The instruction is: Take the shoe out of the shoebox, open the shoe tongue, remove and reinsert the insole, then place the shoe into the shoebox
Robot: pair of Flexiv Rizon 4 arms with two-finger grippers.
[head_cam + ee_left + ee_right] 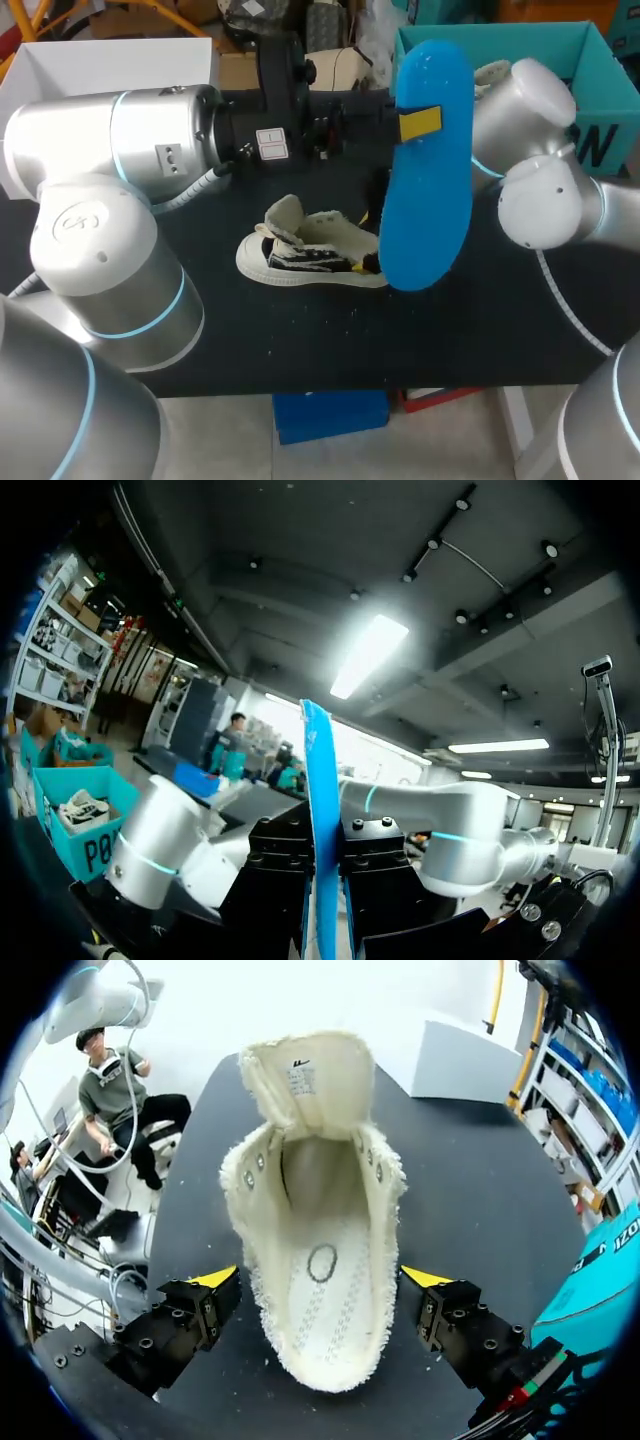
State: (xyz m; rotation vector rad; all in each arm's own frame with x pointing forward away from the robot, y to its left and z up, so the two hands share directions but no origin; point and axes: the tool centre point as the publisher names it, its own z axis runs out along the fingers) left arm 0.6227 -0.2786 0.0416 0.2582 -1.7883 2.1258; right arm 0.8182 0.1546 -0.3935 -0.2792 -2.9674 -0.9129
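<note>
A cream canvas shoe (305, 255) with a black side lies on the dark table, its tongue folded back. My left gripper (420, 122) is raised above the table and shut on a blue insole (430, 170). In the left wrist view the insole (322, 840) stands edge-on between the black fingers (275, 880). My right gripper (320, 1278) stands open, straddling the shoe (315, 1210) from above, one yellow tip on each side. In the head view the insole mostly hides that gripper. The teal shoebox (590, 60) stands at the back right.
A white open box (60, 70) sits at the back left. The teal shoebox (70, 820) holds another light shoe. My left arm's big silver links (110, 220) fill the left side. Bare dark table (300, 340) lies in front of the shoe.
</note>
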